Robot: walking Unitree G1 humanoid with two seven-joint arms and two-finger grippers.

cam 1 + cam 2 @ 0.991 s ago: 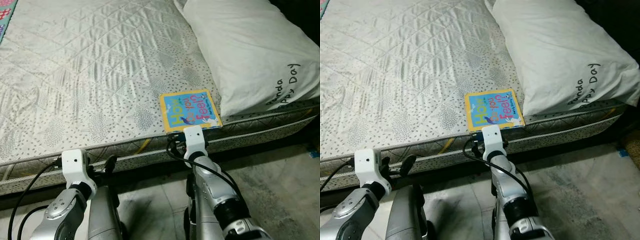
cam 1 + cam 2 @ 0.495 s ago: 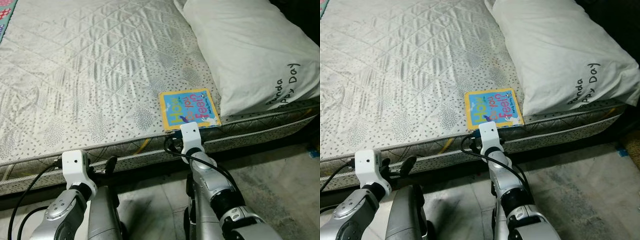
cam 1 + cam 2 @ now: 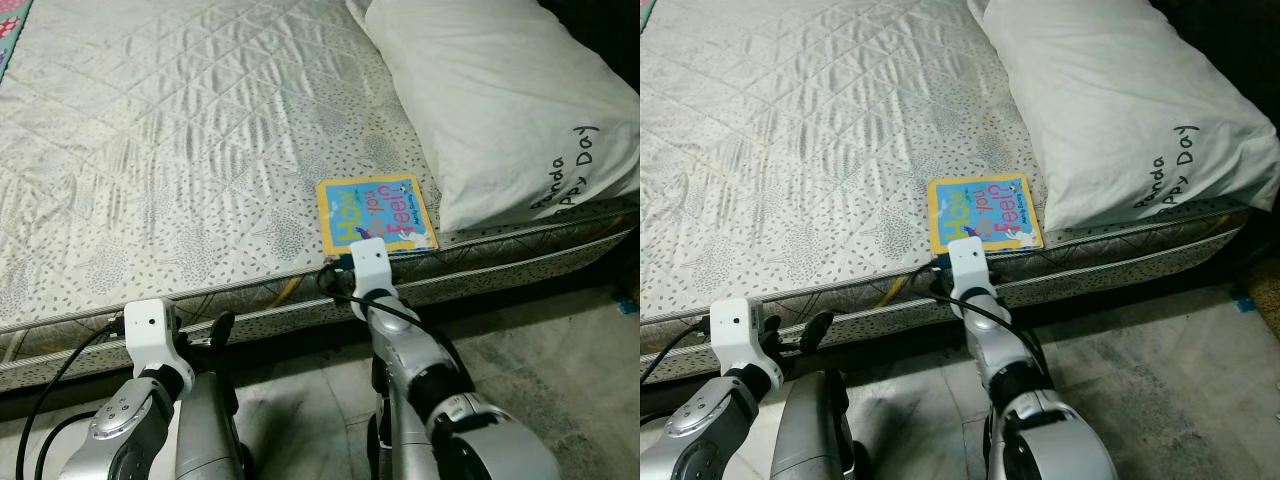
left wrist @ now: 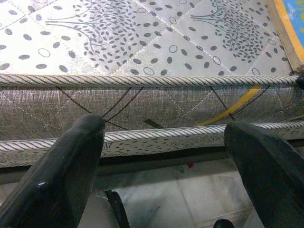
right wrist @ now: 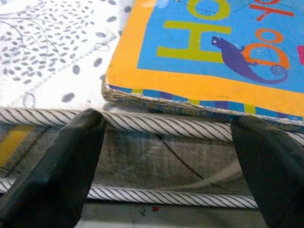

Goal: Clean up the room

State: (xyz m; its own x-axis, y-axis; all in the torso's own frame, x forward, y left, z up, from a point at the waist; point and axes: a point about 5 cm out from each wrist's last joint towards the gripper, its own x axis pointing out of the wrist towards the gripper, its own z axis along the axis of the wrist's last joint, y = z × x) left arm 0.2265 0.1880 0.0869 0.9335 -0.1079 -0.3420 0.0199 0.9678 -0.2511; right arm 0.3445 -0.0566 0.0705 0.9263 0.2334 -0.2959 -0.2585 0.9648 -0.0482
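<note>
A square children's book [image 3: 376, 213] with a yellow border and blue cover lies flat on the mattress [image 3: 180, 150], at its front edge beside the pillow. My right gripper [image 5: 161, 156] is open, level with the mattress's piped edge just in front of the book's near side [image 5: 213, 52]; its two black fingers [image 5: 61, 166] stand wide apart with nothing between them. My right wrist block [image 3: 368, 262] overlaps the book's near edge in the eye view. My left gripper [image 4: 161, 166] is open and low, facing the mattress side further left.
A large white pillow [image 3: 510, 100] with dark lettering lies right of the book, closest at its near right corner. A patterned cloth [image 3: 10, 25] shows at the bed's far left. Grey marble floor [image 3: 540, 380] runs in front of the bed, with a dark gap under it.
My right arm has reached forward and slightly left, so its wrist block now covers the book's near edge. The left arm has not moved.
</note>
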